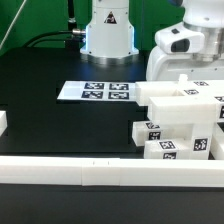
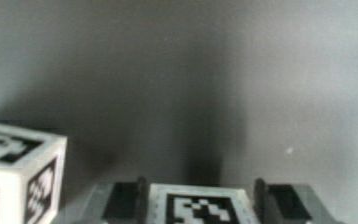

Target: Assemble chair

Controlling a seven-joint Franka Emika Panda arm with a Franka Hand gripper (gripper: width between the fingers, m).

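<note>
In the wrist view my gripper has its two dark fingers pressed against the sides of a white chair piece with a black-and-white tag on its face. A second tagged white block stands close beside it on the dark table. In the exterior view the chair parts are stacked in a cluster at the right, with the white arm reaching down behind them. There the fingers cannot be told apart from the white parts.
The marker board lies flat on the black table towards the middle. A long low white rail runs along the front edge, and a short end of rail shows at the exterior view's left. The arm's base stands at the back.
</note>
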